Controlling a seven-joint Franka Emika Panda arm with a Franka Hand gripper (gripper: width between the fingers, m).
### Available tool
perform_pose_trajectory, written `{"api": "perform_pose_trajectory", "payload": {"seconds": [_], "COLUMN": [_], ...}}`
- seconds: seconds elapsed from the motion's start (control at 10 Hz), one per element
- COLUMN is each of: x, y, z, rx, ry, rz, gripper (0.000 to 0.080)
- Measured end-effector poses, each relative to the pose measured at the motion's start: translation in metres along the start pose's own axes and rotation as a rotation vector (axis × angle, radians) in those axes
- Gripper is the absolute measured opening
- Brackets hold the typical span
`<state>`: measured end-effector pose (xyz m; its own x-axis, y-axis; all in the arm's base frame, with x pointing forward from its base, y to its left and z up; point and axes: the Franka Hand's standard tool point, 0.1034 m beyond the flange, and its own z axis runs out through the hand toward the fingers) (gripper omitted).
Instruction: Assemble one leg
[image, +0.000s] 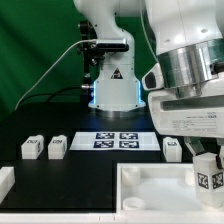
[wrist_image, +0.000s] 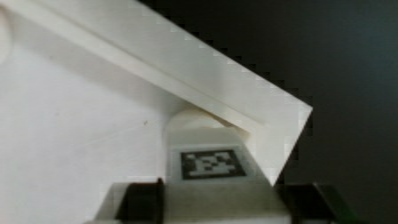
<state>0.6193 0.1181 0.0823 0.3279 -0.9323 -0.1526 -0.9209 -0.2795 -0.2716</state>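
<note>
My gripper (image: 208, 172) is shut on a white leg (image: 209, 180) with a black-and-white tag, held upright at the right corner of the large white tray-like piece (image: 150, 195). In the wrist view the leg (wrist_image: 214, 150) sits between my dark fingers (wrist_image: 143, 197), its far end against the tray's corner rim (wrist_image: 231, 95). Three more legs lie on the black table: two on the exterior view's left (image: 32, 148) (image: 57, 147) and one near my gripper (image: 172, 148).
The marker board (image: 117, 140) lies in front of the arm's base (image: 112, 95). A white part (image: 5, 180) lies at the exterior view's left edge. A green backdrop stands behind.
</note>
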Motion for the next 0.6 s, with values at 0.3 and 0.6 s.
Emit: {"api": "perform_pose_trajectory", "payload": {"seconds": [0.3,0.6], "x": [-0.0074,-0.0073], "y": [-0.0064,-0.0052], "z": [0.0050,0.0058], "rx": [-0.006,-0.007], "ry": [-0.032,-0.031], "rz": [0.316,0.231], "gripper": [0.0303,0.0400]}}
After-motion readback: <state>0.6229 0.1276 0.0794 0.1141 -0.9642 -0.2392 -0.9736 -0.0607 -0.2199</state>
